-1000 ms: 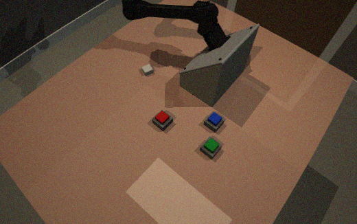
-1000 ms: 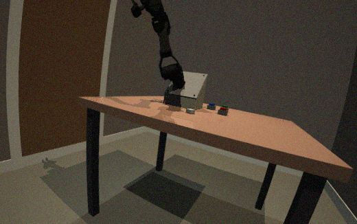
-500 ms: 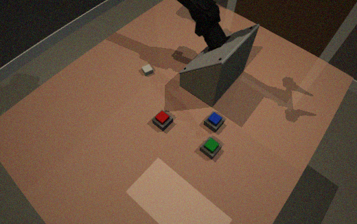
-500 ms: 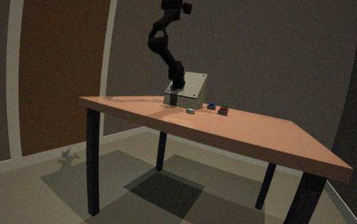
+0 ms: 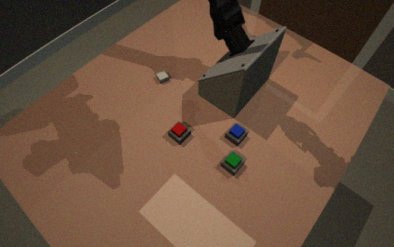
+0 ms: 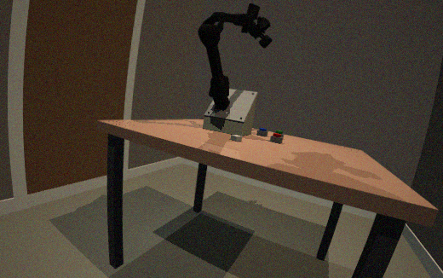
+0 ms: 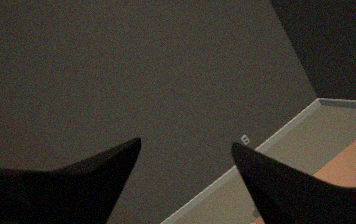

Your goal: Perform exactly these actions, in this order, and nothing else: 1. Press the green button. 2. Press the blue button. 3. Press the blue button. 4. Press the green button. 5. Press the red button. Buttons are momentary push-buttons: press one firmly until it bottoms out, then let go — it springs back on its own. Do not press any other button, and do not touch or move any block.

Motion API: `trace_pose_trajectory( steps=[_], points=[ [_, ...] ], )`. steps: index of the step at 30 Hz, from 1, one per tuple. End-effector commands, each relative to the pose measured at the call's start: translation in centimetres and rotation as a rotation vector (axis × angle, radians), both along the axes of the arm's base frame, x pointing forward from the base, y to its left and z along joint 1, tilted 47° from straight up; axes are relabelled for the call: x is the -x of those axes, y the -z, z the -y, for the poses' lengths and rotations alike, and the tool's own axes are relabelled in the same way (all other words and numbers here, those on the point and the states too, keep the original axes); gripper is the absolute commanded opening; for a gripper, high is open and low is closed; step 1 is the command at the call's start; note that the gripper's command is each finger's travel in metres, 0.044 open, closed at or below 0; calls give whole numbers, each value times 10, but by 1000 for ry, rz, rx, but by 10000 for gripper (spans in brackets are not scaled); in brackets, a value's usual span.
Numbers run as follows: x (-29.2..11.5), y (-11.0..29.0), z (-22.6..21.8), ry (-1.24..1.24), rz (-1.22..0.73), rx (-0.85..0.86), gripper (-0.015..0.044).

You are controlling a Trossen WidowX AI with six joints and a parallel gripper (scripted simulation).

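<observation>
Three buttons on grey bases sit on the table in front of the arm's grey base block (image 5: 235, 83) (image 6: 234, 112): a red button (image 5: 179, 129) (image 6: 277, 136), a blue button (image 5: 237, 130) (image 6: 262, 130) and a green button (image 5: 233, 160) (image 6: 279, 131). My gripper (image 6: 265, 40) (image 7: 186, 144) is open and empty. It is raised high above the table and points out at the wall and floor. In the top view only the arm's lower part shows. The wrist view shows no button.
A small white block (image 5: 163, 76) (image 6: 236, 137) lies on the table (image 5: 95, 182) (image 6: 341, 170) to the left of the base block. A pale rectangle (image 5: 195, 216) is marked on the table top near the front edge.
</observation>
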State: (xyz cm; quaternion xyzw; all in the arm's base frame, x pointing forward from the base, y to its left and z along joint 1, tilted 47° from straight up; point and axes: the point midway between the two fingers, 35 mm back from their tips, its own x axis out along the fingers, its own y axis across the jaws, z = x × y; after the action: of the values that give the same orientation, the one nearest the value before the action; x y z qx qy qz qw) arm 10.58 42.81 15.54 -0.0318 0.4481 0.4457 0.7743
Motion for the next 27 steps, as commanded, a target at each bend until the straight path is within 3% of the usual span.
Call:
trace_pose_trajectory(
  steps=[1,11,20,26,27],
  points=[
    [-49,55,20,188,-28,200,400],
    [-146,174,128,633,-96,727,400],
    [-180,251,271,939,-173,1275,400],
    [-180,258,288,962,-184,1342,400],
    [-180,260,291,962,-184,1342,374]
  ],
)
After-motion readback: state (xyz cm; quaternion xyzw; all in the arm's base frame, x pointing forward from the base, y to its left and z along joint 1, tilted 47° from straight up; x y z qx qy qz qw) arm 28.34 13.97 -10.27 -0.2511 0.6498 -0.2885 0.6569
